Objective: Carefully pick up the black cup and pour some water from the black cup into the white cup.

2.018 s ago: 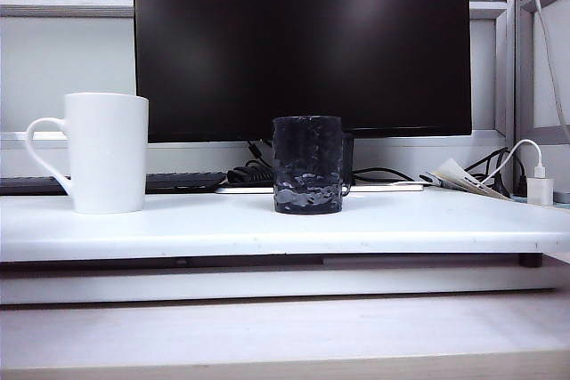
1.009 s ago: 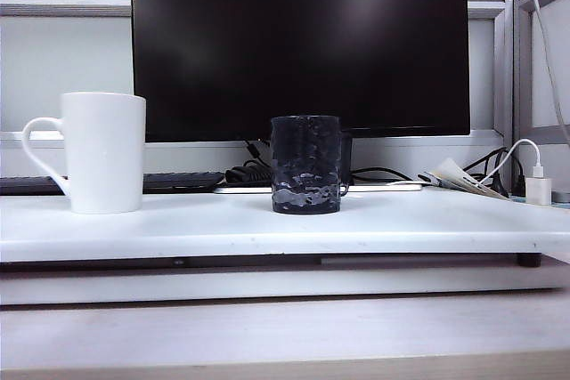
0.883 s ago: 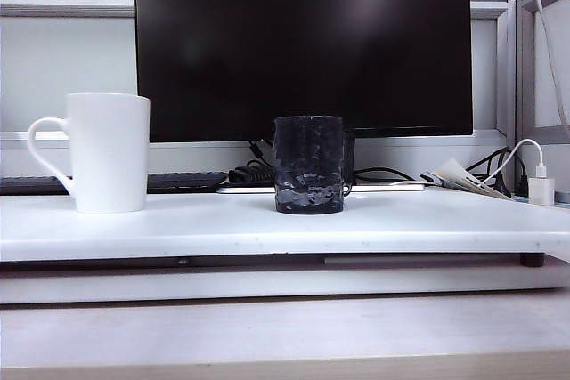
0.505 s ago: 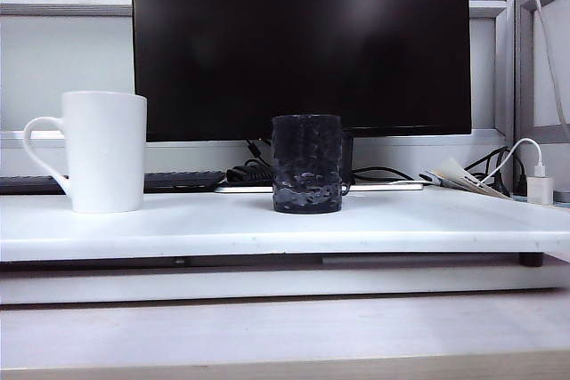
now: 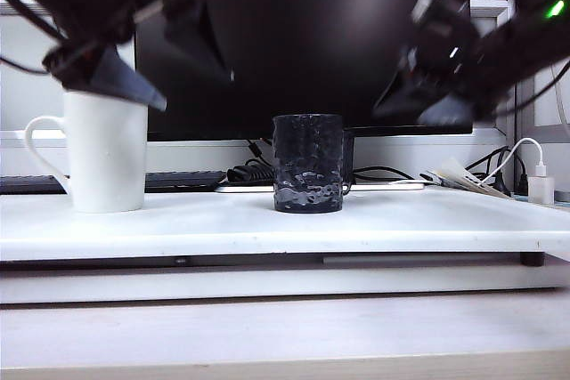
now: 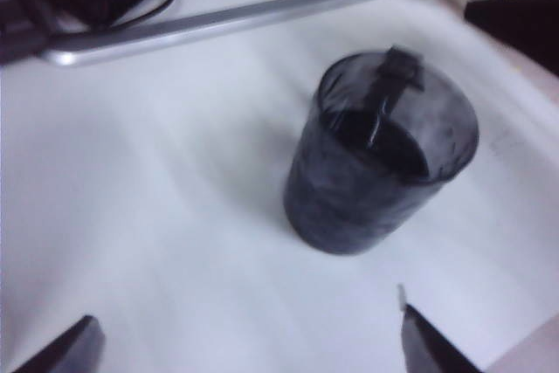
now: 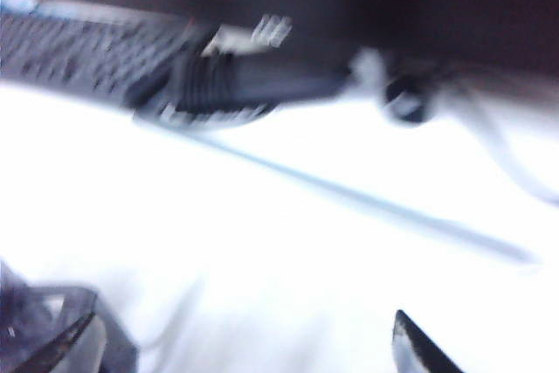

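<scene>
Monitor [image 5: 303, 42] fills the rear; white worktop [image 5: 401, 224] carries white cup [image 5: 107, 153] at left, black cup [image 5: 308, 164] upright at centre, well apart. Left end effector [image 5: 165, 64] hangs above the white cup, right end effector [image 5: 419, 104] up right of the black cup; both spread wide, holding nothing.

The black cup [image 5: 308, 164] is showing a dimpled, glossy dark surface; the white cup [image 5: 107, 152] is gleaming plain white on the white desk [image 5: 401, 224].

White cup [image 5: 107, 153] stands left of black cup [image 5: 308, 164] on table [image 5: 427, 224].
</scene>
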{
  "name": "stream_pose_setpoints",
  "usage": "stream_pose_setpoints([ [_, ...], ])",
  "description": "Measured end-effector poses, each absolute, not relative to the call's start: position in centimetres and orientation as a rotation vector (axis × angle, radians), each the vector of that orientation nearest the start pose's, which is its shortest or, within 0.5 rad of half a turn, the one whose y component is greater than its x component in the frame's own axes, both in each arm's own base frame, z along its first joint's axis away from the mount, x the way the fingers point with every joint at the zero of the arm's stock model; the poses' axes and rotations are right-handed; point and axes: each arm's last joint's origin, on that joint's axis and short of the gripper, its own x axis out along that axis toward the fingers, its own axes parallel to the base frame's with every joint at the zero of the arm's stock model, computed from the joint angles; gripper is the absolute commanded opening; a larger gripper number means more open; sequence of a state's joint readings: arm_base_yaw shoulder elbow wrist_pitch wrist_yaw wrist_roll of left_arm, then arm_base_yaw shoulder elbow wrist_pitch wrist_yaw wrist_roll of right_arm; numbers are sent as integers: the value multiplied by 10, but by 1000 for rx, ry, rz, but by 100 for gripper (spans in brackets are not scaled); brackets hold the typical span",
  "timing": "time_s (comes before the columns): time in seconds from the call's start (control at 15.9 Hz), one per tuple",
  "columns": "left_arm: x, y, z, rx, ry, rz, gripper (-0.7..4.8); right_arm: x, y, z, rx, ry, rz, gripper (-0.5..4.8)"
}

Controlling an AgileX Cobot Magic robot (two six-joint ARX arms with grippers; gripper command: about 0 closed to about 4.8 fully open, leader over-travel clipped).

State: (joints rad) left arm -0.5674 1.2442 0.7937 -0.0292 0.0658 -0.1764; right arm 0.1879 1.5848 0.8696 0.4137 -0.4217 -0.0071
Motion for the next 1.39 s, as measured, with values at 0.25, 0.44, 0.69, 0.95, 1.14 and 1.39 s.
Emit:
stream_pose_setpoints([
  [0.25,225,-147,257,-47,517,-580,479,327,83,214,44,383,677,417],
  [0.44,225,-147,257,-47,517,-583,479,319,95,204,38,442,727,417],
  [0.69,224,-147,256,-47,520,-585,479,312,120,188,-97,408,764,418],
  [0.95,222,-147,256,-55,539,-582,479,327,124,179,-112,277,720,418],
  [1.14,220,-147,254,-52,569,-584,479,333,128,165,-57,269,717,418],
  [1.39,220,-147,254,-52,570,-583,479,338,137,153,9,223,720,416],
])
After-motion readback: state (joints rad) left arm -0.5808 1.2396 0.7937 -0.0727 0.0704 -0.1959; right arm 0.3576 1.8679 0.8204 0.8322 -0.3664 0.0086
